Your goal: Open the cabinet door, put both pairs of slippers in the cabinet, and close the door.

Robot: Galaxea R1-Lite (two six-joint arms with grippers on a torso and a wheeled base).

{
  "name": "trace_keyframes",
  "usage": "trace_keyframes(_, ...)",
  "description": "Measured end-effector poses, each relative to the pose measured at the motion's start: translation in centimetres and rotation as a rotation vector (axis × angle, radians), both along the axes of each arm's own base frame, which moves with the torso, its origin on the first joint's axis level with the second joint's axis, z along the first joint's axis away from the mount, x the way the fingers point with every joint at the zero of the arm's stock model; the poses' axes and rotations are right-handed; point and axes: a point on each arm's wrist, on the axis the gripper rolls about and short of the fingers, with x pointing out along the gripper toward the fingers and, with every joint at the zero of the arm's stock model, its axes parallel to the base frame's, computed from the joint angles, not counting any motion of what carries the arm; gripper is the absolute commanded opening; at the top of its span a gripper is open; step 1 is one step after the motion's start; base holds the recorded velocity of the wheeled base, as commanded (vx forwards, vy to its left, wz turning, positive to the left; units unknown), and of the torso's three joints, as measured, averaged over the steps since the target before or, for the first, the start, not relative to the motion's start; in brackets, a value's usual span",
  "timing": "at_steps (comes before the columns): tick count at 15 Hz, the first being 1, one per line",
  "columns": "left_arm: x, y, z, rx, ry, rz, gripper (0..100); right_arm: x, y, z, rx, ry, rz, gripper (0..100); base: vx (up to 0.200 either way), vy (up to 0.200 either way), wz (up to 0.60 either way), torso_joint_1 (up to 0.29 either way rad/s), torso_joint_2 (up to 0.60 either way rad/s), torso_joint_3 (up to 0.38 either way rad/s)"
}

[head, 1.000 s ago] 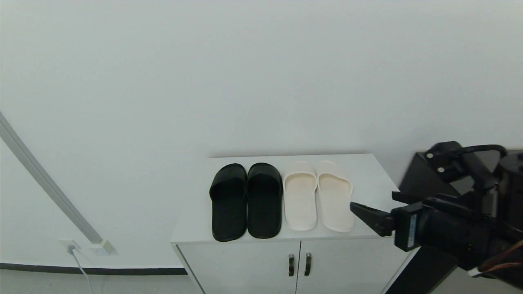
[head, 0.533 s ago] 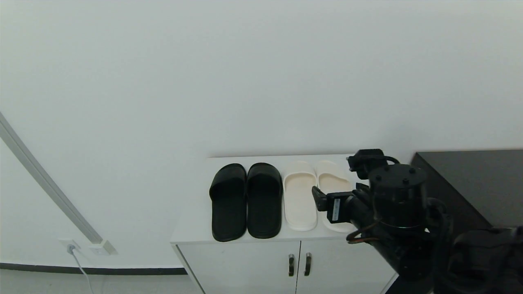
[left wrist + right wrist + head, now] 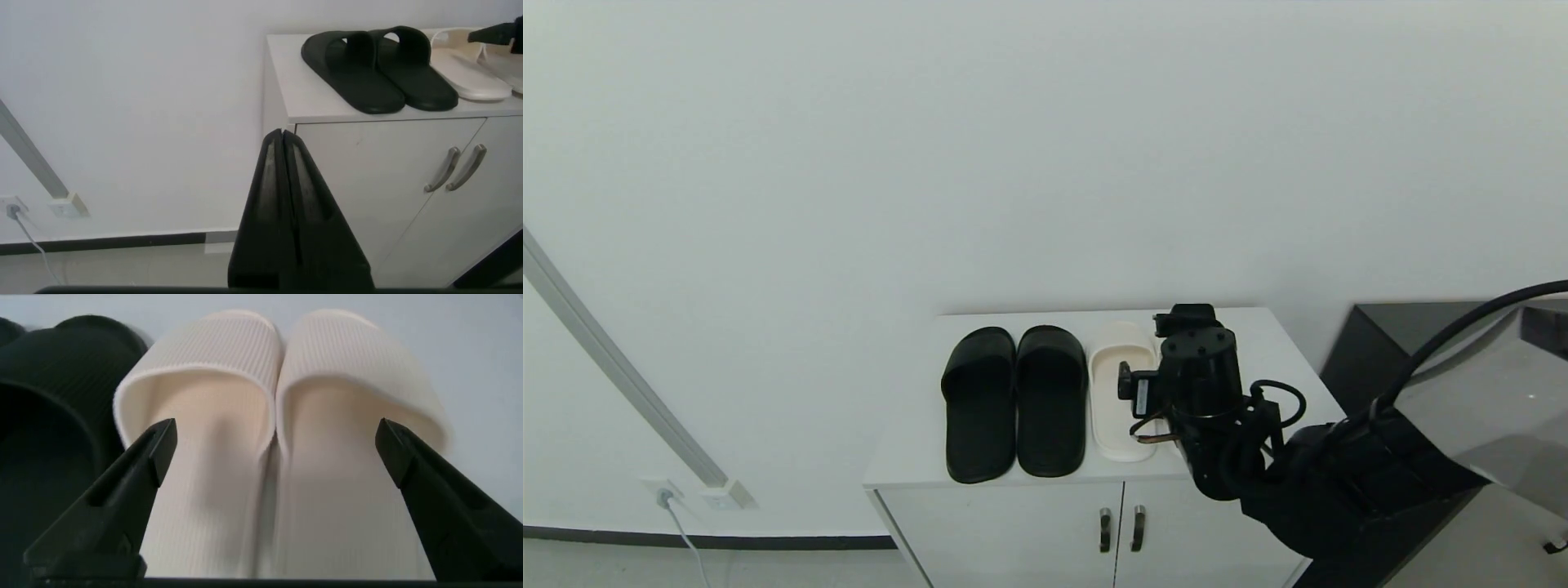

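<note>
- Right pincer (image 3: 275,433): jaws spread wide and holding nothing. It is poised low over the cabinet's worktop (image 3: 1258,343), with one finger over each of the white slippers (image 3: 221,384), and the right wrist view shows no contact with them.
- Left pincer (image 3: 283,143): fingers pressed together with nothing between them. It sits low, in front of the cabinet and off toward its left corner, well apart from the door handles.
- White slippers: a pair lying side by side and touching on the worktop, toes toward the wall. They are not lifted.
- Black slippers (image 3: 980,408): a pair just beside the white ones, on the robot's left of them, on the same worktop. They are untouched.
- Cabinet (image 3: 1005,531): white with two doors, both shut. The two handles (image 3: 1105,529) are close together at the centre seam, and neither pincer is on them.
- Wall socket with a cable (image 3: 662,492): low on the wall, well to the left of the cabinet.
- Status, done: no step is complete. The doors are unopened and both pairs are outside the cabinet.
- Status, in hand (judged): the right arm appears lined up to take the white pair, although the door has not yet been opened.
- Status, remaining: open a door, stow the white pair, stow the black pair, then close the door.
</note>
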Motion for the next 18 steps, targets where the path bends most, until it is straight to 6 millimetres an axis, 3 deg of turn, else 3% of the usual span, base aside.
trace_keyframes(5,0.0,0.0,0.0,0.000,0.000,0.000,0,3.8,0.8,-1.5,-0.009,-0.013,-0.040,100,0.000,0.000,0.00,0.000,0.00,0.000)
trace_keyframes(10,0.0,0.0,0.0,0.000,0.000,0.000,0,6.0,0.8,-2.2,-0.031,-0.026,-0.057,100,0.000,0.000,0.00,0.000,0.00,0.000)
trace_keyframes(11,0.0,0.0,0.0,0.000,0.000,0.000,0,6.1,0.8,-2.3,-0.031,-0.026,-0.058,0,0.000,0.000,0.00,0.000,0.00,0.000)
trace_keyframes(18,0.0,0.0,0.0,-0.001,-0.001,0.000,0,5.9,0.8,-2.6,-0.046,-0.019,-0.053,0,0.000,0.000,0.00,0.000,0.00,0.000)
